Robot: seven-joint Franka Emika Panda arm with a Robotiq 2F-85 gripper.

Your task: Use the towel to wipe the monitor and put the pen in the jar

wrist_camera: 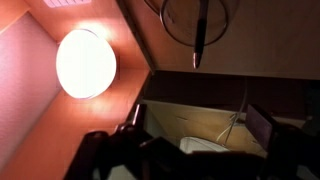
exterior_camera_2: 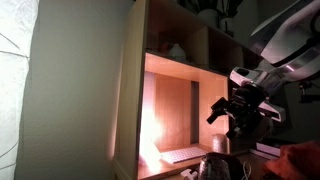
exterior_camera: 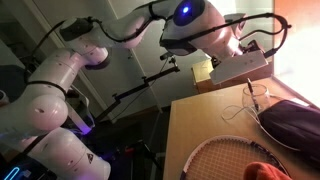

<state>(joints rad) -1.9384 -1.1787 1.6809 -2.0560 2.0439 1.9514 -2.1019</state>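
Expect the towel [exterior_camera: 266, 172], lying on the racket [exterior_camera: 224, 156], to be soft, light and floppy; pinch a bunched fold rather than a flat edge; the gripper [exterior_camera_2: 225, 106] stands open.

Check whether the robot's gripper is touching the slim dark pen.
Apart: the wrist view shows a plain gap between the open gripper and the pen.
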